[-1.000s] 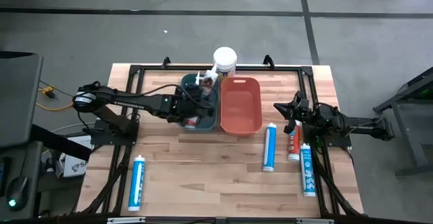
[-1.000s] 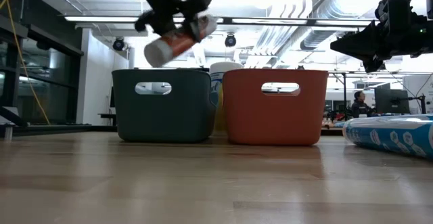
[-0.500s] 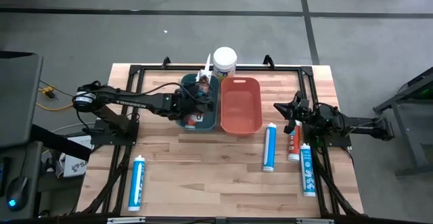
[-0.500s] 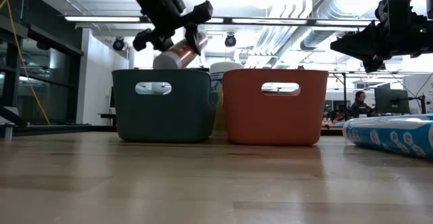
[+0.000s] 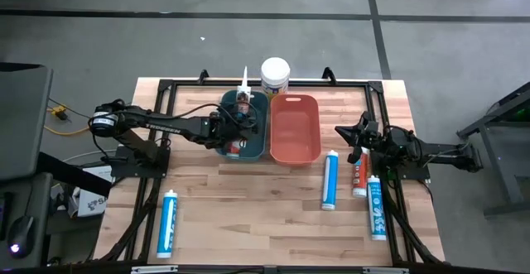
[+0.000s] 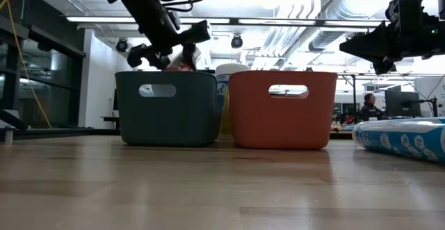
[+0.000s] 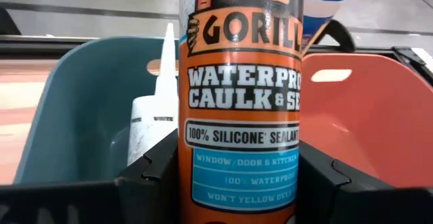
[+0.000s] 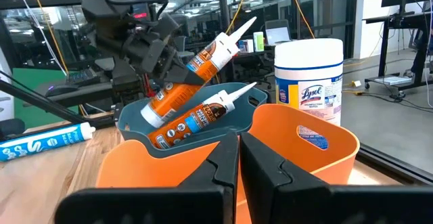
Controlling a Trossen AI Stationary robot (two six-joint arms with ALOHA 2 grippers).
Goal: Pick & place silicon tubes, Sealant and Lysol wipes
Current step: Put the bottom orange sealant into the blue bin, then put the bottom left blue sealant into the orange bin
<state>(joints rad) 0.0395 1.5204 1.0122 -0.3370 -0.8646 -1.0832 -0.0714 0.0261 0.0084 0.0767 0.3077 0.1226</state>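
My left gripper (image 5: 234,123) is shut on an orange sealant tube (image 7: 240,102) over the dark teal bin (image 5: 258,141). The tube's base dips below the bin's rim (image 6: 165,74). Its white nozzle (image 5: 244,79) points up and toward the far edge. A second orange tube (image 8: 196,119) lies slanted in the bin. The Lysol wipes canister (image 5: 275,74) stands upright behind the two bins. My right gripper (image 5: 352,144) hangs shut and empty above the table's right side. My left gripper pinches the sealant tube's round body (image 7: 203,183) between its two fingers (image 7: 152,176), which lie across the tube. The tube is tilted, base low inside the teal bin and nozzle (image 8: 245,26) high. Whether the base rests on anything, I cannot tell.
An orange bin (image 5: 295,127) stands right of the teal bin. Three tubes lie on the table's right part: a blue one (image 5: 331,180), an orange one (image 5: 359,173) and another blue one (image 5: 376,208). One more blue tube (image 5: 168,223) lies near the front left.
My left gripper has gone down toward the teal bin with the sealant tube. The tube has turned, so its nozzle now points toward the far edge, and its base has sunk below the bin's rim.
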